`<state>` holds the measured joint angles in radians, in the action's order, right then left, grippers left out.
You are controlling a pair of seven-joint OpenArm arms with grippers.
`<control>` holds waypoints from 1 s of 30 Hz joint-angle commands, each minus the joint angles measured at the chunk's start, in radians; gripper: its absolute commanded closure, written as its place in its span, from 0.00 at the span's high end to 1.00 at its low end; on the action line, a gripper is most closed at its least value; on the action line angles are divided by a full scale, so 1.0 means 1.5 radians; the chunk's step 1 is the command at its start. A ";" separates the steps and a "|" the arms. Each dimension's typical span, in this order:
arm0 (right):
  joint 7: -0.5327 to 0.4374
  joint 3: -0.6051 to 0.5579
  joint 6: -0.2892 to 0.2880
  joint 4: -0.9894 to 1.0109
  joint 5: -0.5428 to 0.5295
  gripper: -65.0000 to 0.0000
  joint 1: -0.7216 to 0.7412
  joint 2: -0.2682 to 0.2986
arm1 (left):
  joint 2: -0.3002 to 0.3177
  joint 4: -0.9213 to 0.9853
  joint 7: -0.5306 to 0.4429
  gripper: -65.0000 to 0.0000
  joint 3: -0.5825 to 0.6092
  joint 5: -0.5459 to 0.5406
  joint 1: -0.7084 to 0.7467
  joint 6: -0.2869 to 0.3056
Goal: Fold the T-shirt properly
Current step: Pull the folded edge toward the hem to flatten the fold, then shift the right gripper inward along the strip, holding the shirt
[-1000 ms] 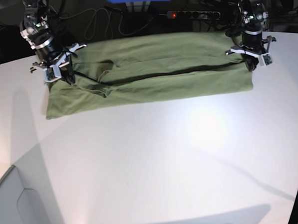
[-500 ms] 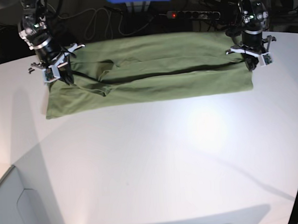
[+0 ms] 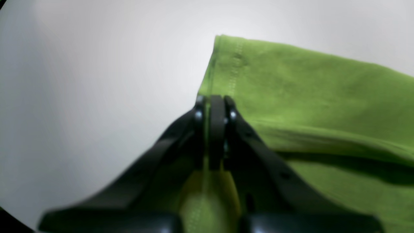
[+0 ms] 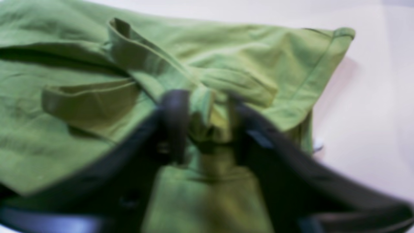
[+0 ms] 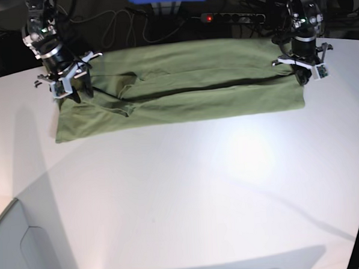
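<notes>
Lit from overhead, with glare on the white table point(image 5: 246, 152) toward 3 o'clock. Long shadows falling toward 7 o'clock. Wrist views blurred; dark vignetting at the 7 o'clock corner.

One T-shirt point(image 5: 183, 86) lies on one white counter point(image 5: 188, 194), with two grippers, left gripper point(image 5: 301, 74) and right gripper point(image 5: 69, 92), and one power strip point(image 5: 233, 16) behind

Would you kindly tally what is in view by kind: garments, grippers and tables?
Garments: 1, the T-shirt
Grippers: 2, left gripper and right gripper
Tables: 1, the table
Total: 4
</notes>
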<state>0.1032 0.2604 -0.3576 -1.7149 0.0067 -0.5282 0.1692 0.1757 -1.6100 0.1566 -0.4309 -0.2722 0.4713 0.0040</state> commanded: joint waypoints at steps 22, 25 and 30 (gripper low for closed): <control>0.109 0.010 0.001 -0.064 -0.005 0.00 0.095 0.016 | 0.008 -0.013 -0.016 0.00 -0.006 0.001 0.005 -0.002; 0.106 0.009 -0.001 -0.033 -0.005 0.00 0.088 0.016 | 0.009 -0.015 -0.016 0.00 -0.006 0.001 0.005 -0.002; 0.105 0.015 -0.106 -0.009 -0.004 0.00 0.064 0.017 | 0.011 -0.019 -0.016 0.00 -0.006 0.001 0.005 -0.002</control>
<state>0.2893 0.2775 -0.4969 -1.7119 0.0147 -0.4370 0.1829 0.1802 -1.6165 0.1566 -0.4309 -0.2687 0.4736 0.0040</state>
